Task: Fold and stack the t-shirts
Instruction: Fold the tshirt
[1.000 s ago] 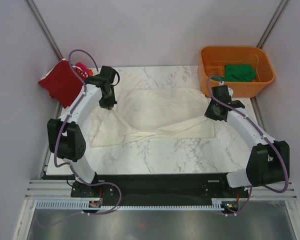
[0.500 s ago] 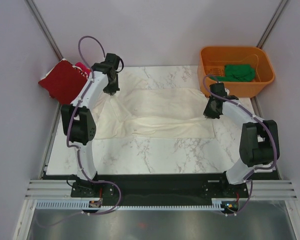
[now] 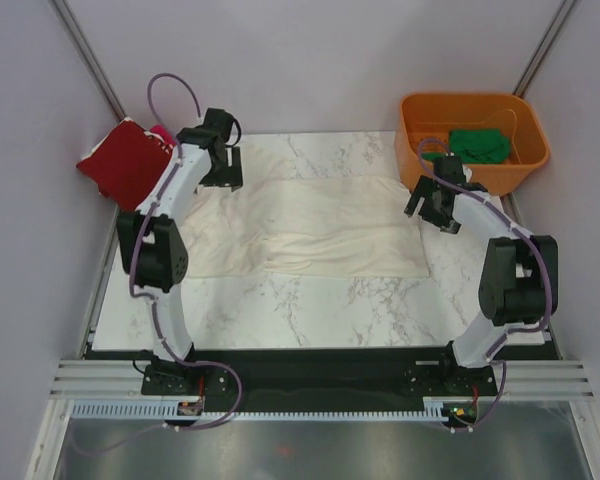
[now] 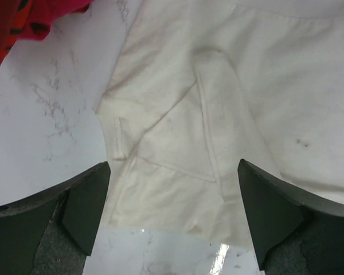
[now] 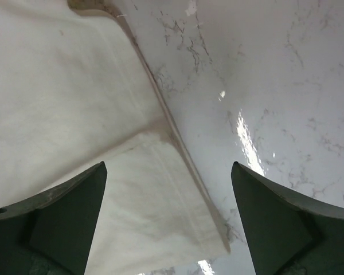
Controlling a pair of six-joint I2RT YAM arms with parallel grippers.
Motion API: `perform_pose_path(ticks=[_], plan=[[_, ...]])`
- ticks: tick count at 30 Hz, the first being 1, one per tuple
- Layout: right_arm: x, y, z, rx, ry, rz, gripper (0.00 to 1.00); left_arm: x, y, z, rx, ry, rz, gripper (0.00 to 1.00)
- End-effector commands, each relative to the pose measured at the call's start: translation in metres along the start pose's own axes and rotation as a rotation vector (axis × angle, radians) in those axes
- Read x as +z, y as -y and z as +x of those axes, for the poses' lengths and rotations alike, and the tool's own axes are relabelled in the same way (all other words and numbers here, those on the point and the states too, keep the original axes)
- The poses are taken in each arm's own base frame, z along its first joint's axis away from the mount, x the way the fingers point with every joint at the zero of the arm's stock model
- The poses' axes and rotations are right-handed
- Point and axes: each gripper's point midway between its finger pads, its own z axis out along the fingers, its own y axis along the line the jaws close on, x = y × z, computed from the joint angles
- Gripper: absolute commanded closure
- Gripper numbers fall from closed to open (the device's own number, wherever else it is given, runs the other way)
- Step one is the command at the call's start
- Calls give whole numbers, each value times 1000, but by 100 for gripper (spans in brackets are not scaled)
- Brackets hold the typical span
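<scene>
The large cream-white t-shirt (image 3: 320,225) lies flat across the middle of the marble table, folded over on itself. My left gripper (image 3: 223,168) hovers open above its left sleeve end (image 4: 178,143), with nothing between the fingers. Over the shirt's right corner (image 5: 155,206), my right gripper (image 3: 435,205) is open too and holds nothing. A dark red t-shirt (image 3: 125,160) with a magenta-pink one (image 3: 162,133) behind it sits off the table's far left corner; its red cloth (image 4: 23,17) shows in the left wrist view. A green t-shirt (image 3: 480,145) lies in the tub.
An orange plastic tub (image 3: 520,165) stands at the far right corner, just behind my right arm. Bare marble (image 3: 310,310) stretches between the cream shirt and the near edge. Grey walls close in on both sides.
Both grippers carried the cream shirt's near edge toward the back, then opened and let it go. The shirt now lies flat and folded instead of draped from the fingers.
</scene>
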Motion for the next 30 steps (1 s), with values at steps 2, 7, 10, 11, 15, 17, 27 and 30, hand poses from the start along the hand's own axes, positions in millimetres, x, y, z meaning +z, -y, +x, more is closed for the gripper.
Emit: perform_pose_path(ticks=[2, 7, 10, 11, 15, 17, 27, 30], plan=[[-45, 12, 2, 23, 97, -36, 2, -72, -38, 42, -256, 48, 97, 1], [-61, 12, 40, 39, 38, -146, 2, -51, -42, 149, -482, -116, 337, 8], [-65, 2, 74, 75, -37, -260, 2, -46, -49, 177, -521, -128, 281, 8], [-63, 4, 82, 84, -42, -268, 2, -44, -54, 181, -533, -122, 249, 7], [-54, 2, 102, 88, -93, -299, 2, -33, -68, 187, -577, -97, 152, 5], [-48, 2, 110, 85, -121, -303, 2, -27, -68, 187, -602, -95, 142, 6], [-42, 1, 118, 62, -154, -317, 4, -5, -88, 197, -745, -47, -19, 8], [-42, 3, 119, 57, -156, -310, 4, 12, -88, 208, -753, -63, -51, 9]])
